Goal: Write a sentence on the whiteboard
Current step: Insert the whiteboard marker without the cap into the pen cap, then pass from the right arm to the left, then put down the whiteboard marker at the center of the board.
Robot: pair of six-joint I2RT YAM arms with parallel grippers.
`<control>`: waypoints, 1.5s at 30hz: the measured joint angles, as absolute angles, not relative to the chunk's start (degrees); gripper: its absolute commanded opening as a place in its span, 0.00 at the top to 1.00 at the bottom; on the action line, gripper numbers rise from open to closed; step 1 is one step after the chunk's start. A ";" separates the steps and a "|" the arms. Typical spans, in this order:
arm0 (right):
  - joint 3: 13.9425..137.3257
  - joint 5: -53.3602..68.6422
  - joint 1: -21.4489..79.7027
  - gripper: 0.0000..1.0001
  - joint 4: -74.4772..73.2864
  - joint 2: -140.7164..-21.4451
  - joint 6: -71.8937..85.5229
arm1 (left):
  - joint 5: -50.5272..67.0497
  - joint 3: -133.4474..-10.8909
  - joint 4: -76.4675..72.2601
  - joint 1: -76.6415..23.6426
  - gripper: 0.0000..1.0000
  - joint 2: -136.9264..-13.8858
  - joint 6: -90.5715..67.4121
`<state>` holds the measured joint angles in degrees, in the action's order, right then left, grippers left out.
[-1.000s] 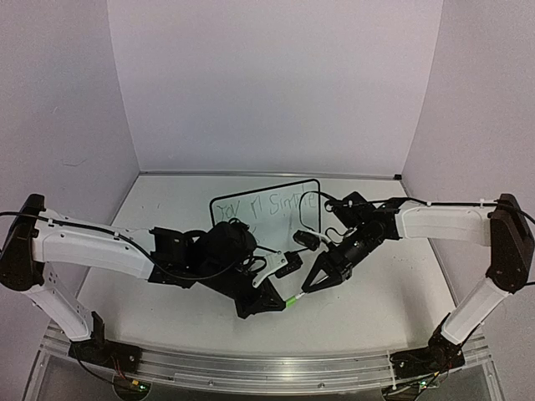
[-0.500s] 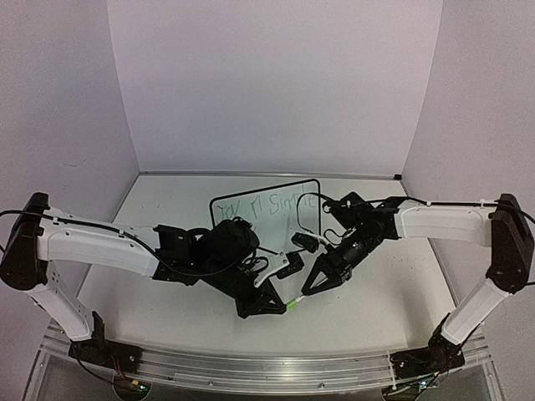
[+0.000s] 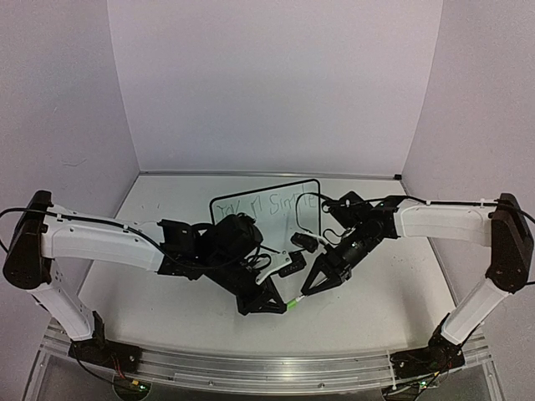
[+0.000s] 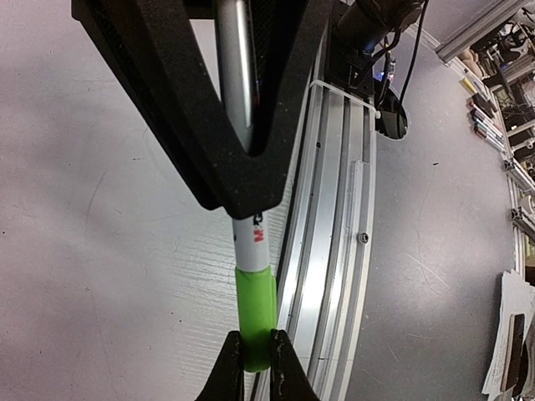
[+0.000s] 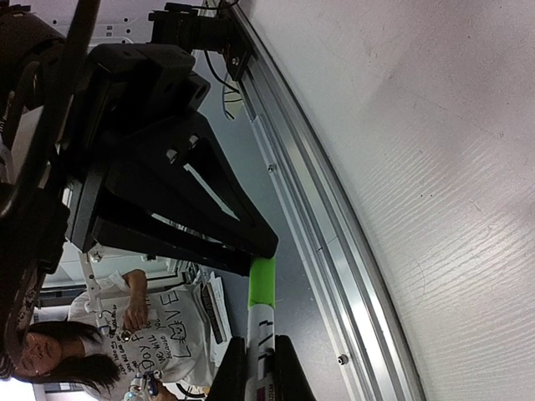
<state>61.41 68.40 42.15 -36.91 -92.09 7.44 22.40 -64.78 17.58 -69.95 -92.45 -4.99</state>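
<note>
- A small black-framed whiteboard (image 3: 276, 224) lies flat on the pale tabletop (image 3: 167, 200), at the far middle between the two arms.
- The sentence (image 3: 263, 203) runs across the board's upper part in thin green handwriting. The top line reads roughly "Joy in Simple". Anything lower is hidden behind the arms.
- Both arms reach inward and meet in front of the board, near the tabletop's front edge.
- A green marker (image 4: 251, 246) is held between them, clear of the board.
- The left tool (image 4: 255, 372) is narrow, its thin tips pinched on the green cap (image 3: 292, 302) at the marker's end.
- The right tool (image 5: 259, 368) is narrow too, clamped on the marker's white printed barrel just beside the cap.
- Below the marker, the wrist views show the aluminium rail (image 4: 334, 234) along the tabletop's near edge.
</note>
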 measured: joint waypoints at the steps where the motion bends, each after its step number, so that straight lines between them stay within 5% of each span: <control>1: 61.44 68.39 42.17 1.00 -36.91 -92.09 7.43 | 22.42 -64.82 17.68 -69.94 0.95 -92.47 -4.81; 7: 61.93 68.71 43.48 1.00 -35.43 -92.14 7.27 | 22.14 -65.27 14.31 -69.70 0.59 -92.43 -4.19; 20: 65.28 70.17 44.93 1.00 -33.37 -92.14 7.29 | 22.53 -65.67 13.36 -69.41 0.38 -88.88 -3.75; 34: 65.28 70.23 44.29 0.99 -33.47 -92.14 7.29 | 22.54 -65.67 18.05 -69.41 1.00 -88.90 -3.52; 36: 65.42 69.48 44.18 0.92 -33.39 -92.14 7.29 | 22.28 -65.67 18.05 -69.21 1.00 -89.01 -4.66; 41: 65.83 67.01 42.63 0.39 -33.73 -91.36 7.33 | 21.67 -65.52 17.17 -68.84 1.00 -89.23 -6.39; 45: 65.89 60.86 38.74 0.13 -33.57 -88.94 8.10 | 20.20 -62.56 15.25 -68.70 1.00 -88.70 -8.47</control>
<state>65.89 60.86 38.74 -33.57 -88.94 8.10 20.20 -62.56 15.25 -68.70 -88.70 -8.47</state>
